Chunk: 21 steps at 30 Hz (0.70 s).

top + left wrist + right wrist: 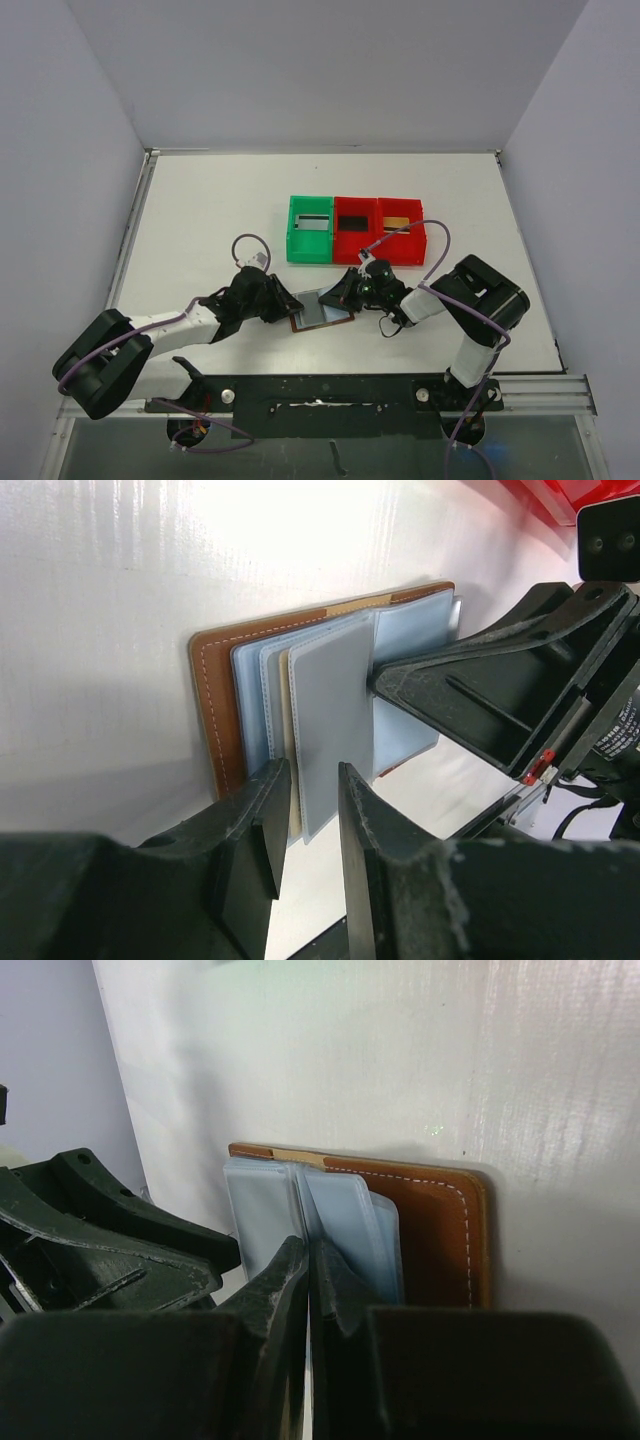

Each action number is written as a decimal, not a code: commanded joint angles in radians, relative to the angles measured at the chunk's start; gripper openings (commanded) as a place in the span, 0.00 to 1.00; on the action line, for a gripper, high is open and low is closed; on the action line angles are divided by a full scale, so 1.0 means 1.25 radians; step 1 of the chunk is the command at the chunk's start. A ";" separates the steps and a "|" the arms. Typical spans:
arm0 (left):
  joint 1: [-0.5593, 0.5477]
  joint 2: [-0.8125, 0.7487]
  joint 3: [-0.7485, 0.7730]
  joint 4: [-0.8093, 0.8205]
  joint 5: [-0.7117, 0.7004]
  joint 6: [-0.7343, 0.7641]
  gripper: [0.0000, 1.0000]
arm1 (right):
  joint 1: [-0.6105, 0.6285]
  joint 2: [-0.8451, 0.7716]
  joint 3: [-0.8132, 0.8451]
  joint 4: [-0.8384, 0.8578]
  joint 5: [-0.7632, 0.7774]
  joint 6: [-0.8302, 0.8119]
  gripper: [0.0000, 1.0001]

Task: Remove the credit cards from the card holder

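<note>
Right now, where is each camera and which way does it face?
Top external: above, behind the bases, looking down at the table; both arms show.
Left wrist: behind the left gripper, facing the card holder; its open jaws show.
Right wrist: behind the right gripper, facing it oppositely; its shut jaws show.
Shared: the card holder.

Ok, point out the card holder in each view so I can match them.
Top external: card holder lower centre, just below the bins in the picture.
Left wrist: card holder centre-left, past the left fingers.
Right wrist: card holder centre-right, brown cover beyond the shut right fingers.
Shared landmark: its pale blue pockets, visible in all three.
</note>
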 commanded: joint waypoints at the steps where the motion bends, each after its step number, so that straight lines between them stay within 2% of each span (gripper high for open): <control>1: -0.004 0.005 0.013 0.046 0.012 0.001 0.25 | -0.006 0.028 -0.020 -0.126 0.047 -0.030 0.00; 21: -0.008 0.044 0.032 0.117 0.056 0.003 0.26 | -0.013 0.031 -0.020 -0.123 0.037 -0.035 0.00</control>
